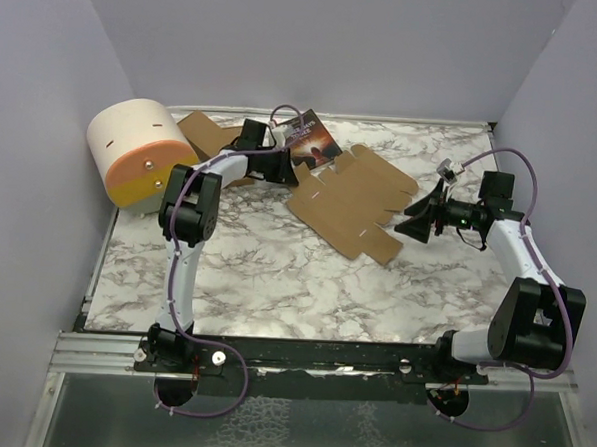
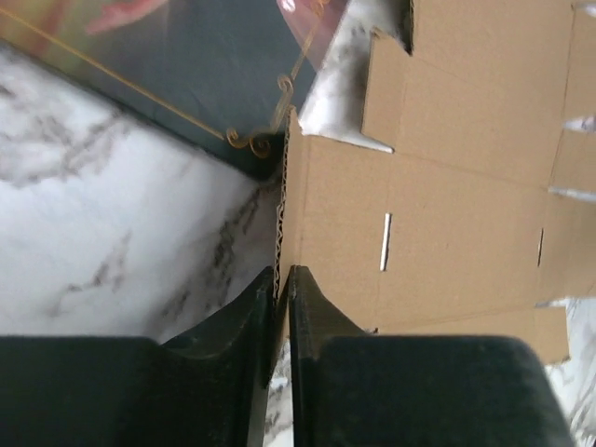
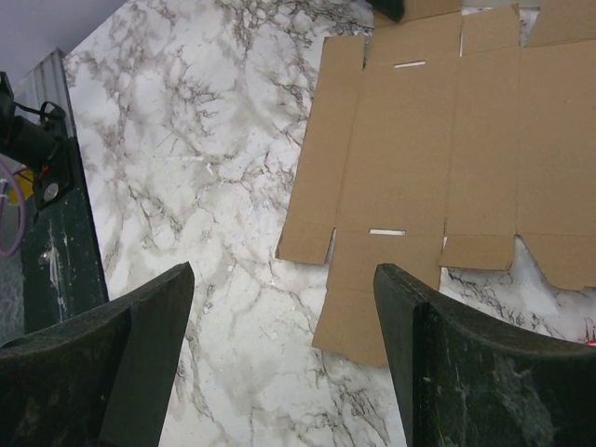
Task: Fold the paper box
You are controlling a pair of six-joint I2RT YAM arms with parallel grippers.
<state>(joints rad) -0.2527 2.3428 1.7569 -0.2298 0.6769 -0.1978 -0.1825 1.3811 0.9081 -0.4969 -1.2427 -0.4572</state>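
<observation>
your left gripper (image 2: 282, 279) sits closest, its matte black fingers pinched together on the corrugated edge of the paper box (image 1: 350, 198), a flat brown die-cut sheet with slots and flaps lying toward the back of the table (image 1: 275, 282). your right gripper (image 3: 282, 279) hovers near it, fingers wide apart. you see white marble-veined tabletop and plain lilac walls. the glossy dark book (image 1: 311, 139) lies just beside the sheet, its lettering too small to read.

Robotics lab cell: marble-patterned tabletop (image 1: 275, 282) enclosed by plain lavender walls (image 1: 338, 45), two robot arms (image 1: 180, 277) bolted to a metal rail (image 1: 91, 353).
</observation>
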